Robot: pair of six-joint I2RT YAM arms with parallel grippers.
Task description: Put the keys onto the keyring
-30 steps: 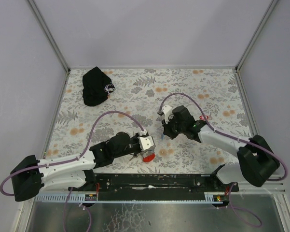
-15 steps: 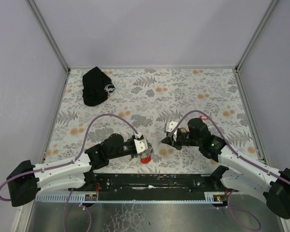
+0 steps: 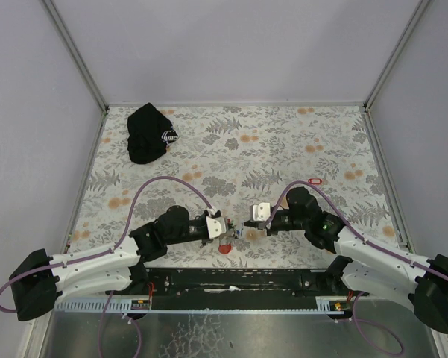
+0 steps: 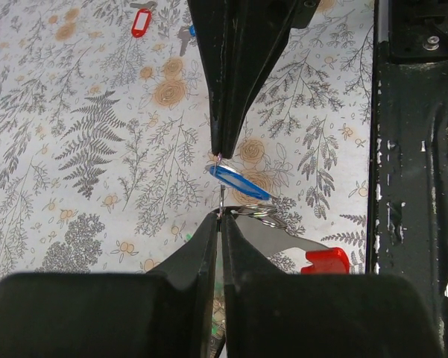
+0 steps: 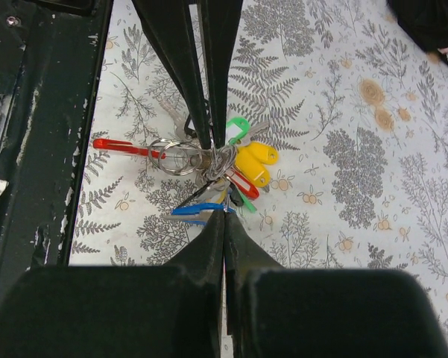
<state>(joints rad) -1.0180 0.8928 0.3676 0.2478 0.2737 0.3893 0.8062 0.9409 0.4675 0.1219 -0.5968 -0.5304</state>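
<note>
The left fingers [image 4: 218,224] are pressing fully together on the keyring [image 4: 257,214], close to the near edge of the surface [image 4: 97,149], with the ring's red plastic piece [image 4: 328,259] lying just beside them. The right fingers [image 5: 224,218] are pinching shut too, seemingly on the blue-tagged key [image 5: 197,211] (the contact is too small to be sure). The other keys [image 5: 255,160] are bunching between the two tips, touching the ring.

Keyring [image 4: 255,213] partly behind the left fingers [image 4: 197,257]; keys [image 5: 255,159] overlapping, individual blades indistinct.
</note>
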